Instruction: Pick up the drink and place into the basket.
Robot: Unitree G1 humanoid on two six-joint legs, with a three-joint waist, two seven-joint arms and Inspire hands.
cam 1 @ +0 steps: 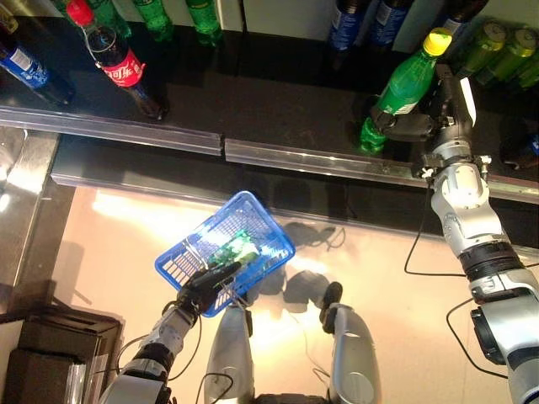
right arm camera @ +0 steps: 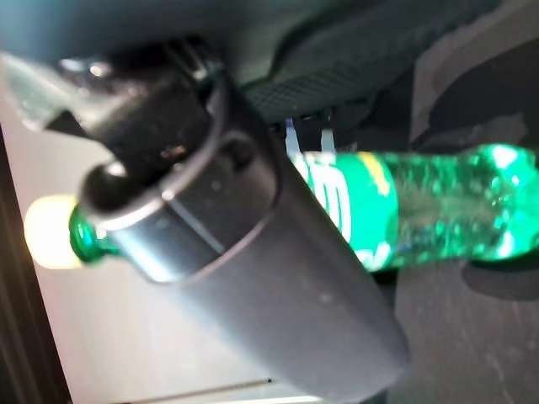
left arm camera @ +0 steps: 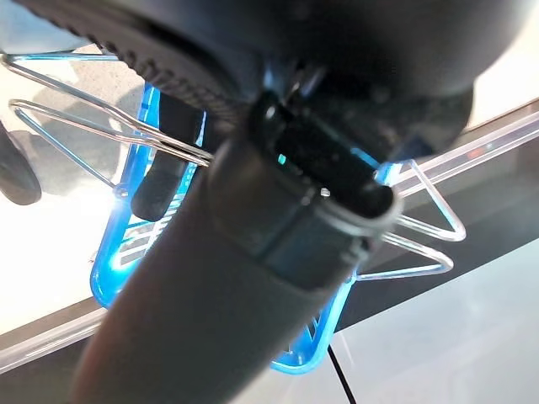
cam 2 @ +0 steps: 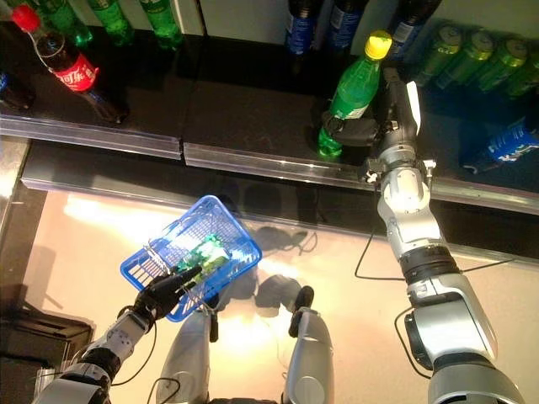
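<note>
**Right hand on green bottle at shelf, basket held low in left**

Right hand (cam 1: 421, 126) up at the dark shelf (cam 1: 278, 101), fingers open round the lower body of the green bottle (cam 1: 402, 86). Bottle tilted, yellow cap (cam 1: 437, 40) leaning away toward the back, base at the shelf surface near the metal front rail (cam 1: 328, 162); cannot tell whether the base touches or is just lifted. Right wrist view: same green bottle (right arm camera: 421, 210) with label showing past the hand, thumb across it.

Left hand (cam 1: 206, 282) low over the pale floor (cam 1: 379, 252), closed on the wire handles (left arm camera: 76, 126) of the blue basket (cam 1: 261, 215). Basket tilted, well apart from the shelf and from the bottle. Something green and white inside the basket (cam 2: 205, 251), too small to identify. Left wrist view: blue mesh wall and wire handles past the dark hand (left arm camera: 278, 210).

Elsewhere on the shelf: cola bottle with red cap (cam 1: 118, 61) standing upright at far left, blue-labelled bottle (cam 1: 29, 69) beside it, green bottles (cam 1: 168, 17) along the back, dark bottles with blue labels (cam 1: 362, 21) behind, green cans (cam 1: 501, 46) at far right.
</note>
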